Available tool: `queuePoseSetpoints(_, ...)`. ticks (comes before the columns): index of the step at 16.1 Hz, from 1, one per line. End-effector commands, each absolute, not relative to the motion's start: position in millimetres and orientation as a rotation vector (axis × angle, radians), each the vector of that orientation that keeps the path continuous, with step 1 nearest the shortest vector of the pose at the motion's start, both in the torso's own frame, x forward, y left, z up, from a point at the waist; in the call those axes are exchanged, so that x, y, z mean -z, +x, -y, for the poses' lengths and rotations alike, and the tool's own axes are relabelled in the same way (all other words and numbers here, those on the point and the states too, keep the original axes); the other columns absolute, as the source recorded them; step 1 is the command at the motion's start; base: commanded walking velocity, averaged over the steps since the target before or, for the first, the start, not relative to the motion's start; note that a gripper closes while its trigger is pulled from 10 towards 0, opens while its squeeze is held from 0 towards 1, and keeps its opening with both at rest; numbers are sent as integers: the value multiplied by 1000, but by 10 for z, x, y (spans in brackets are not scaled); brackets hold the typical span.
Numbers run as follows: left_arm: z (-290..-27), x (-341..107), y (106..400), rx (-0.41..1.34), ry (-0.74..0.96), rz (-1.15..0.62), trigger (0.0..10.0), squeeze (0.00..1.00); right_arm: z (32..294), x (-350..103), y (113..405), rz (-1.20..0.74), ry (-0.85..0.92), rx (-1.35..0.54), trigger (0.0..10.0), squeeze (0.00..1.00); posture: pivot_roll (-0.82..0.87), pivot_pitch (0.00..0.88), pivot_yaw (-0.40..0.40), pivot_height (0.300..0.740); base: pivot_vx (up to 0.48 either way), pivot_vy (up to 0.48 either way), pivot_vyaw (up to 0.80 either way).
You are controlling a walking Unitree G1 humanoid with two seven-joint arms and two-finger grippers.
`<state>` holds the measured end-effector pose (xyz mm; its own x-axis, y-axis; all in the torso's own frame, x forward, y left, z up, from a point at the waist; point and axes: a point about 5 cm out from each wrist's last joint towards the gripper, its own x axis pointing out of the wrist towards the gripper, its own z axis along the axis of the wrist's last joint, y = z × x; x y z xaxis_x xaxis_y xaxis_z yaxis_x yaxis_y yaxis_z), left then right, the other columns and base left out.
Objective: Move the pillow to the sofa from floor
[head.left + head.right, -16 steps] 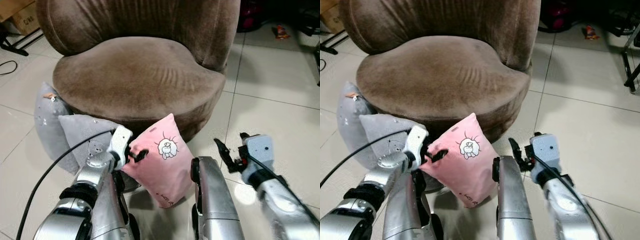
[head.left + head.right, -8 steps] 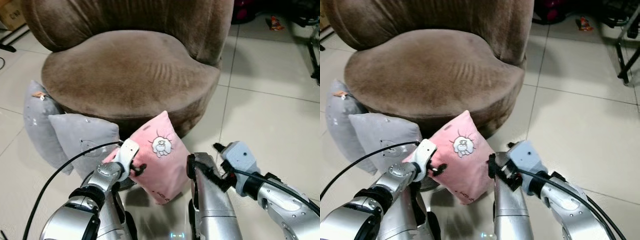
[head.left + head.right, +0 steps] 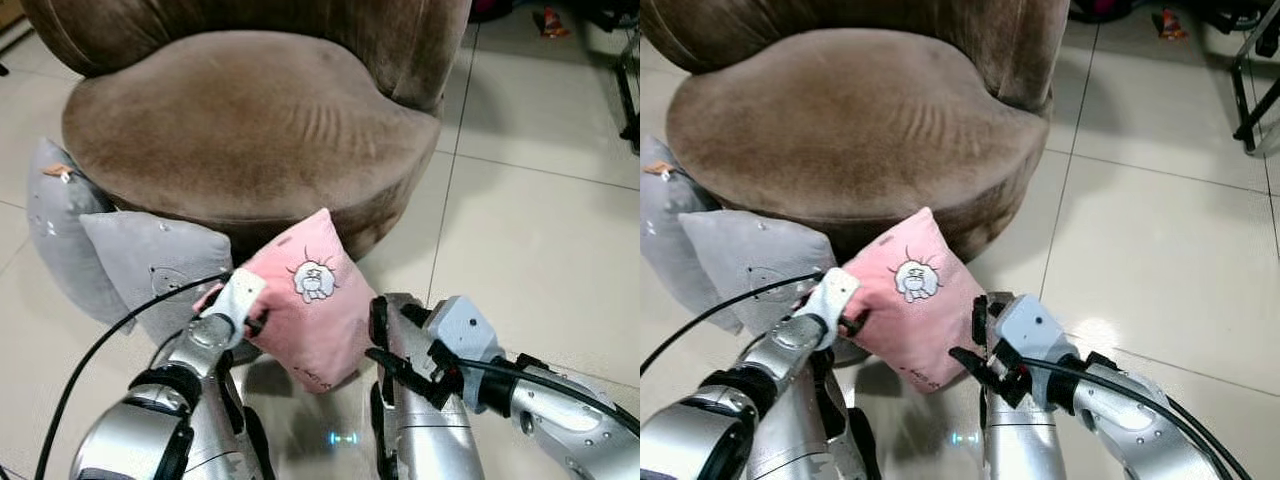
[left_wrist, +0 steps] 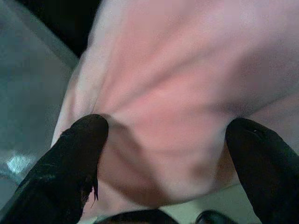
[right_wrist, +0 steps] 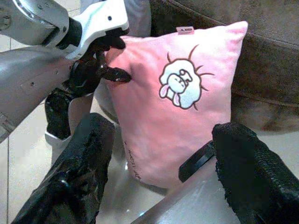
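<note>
Left end effector [image 4: 163,154] fingers spread wide, pressed into pink square fabric pillow with cartoon print [image 3: 310,300]. Right end effector [image 5: 159,154] spread wide, near pillow's other side. Pillow stands on tiled floor [image 3: 540,230], leaning against brown velvet round sofa [image 3: 250,120], beside grey pillows [image 3: 130,260].

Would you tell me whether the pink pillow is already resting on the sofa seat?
No, the pink pillow stands on the floor tiles, leaning against the brown sofa base.

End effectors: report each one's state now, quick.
Left end effector: open, fingers pressed against the soft pink cartoon-print pillow.
Right end effector: open, holding nothing, beside the pillow.
</note>
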<state>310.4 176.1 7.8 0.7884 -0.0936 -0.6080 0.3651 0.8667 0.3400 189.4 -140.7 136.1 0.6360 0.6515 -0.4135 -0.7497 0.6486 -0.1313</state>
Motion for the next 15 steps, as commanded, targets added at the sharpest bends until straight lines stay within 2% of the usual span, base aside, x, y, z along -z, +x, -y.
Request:
queuePoseSetpoints(1, -1889, 58, 2966, 229, 496, -710, 10000, 0, 1363, -1390, 1835, -353, -289, -863, 10000, 0, -388, 303, 60, 461, 0, 0, 0)
queuePoseSetpoints(4, -1815, 125, 2908, 260, 372, -761, 10000, 0, 1384, -1388, 1800, -379, -308, -902, 10000, 0, -397, 310, 58, 461, 0, 0, 0)
queuePoseSetpoints(5, -1777, 122, 2914, 261, 322, -756, 3922, 0, 1392, -1391, 1805, -382, -321, -894, 10000, 0, -397, 307, 60, 461, 0, 0, 0)
queuePoseSetpoints(6, -1777, 123, 2914, 250, 302, -756, 0, 0, 1390, -1395, 1803, -382, -321, -896, 10000, 0, -397, 305, 61, 461, 0, 0, 0)
queuePoseSetpoints(15, -1818, 111, 2920, 224, 253, -749, 0, 0, 1444, -1406, 1852, -384, -373, -856, 10000, 0, -401, 295, 66, 461, 0, 0, 0)
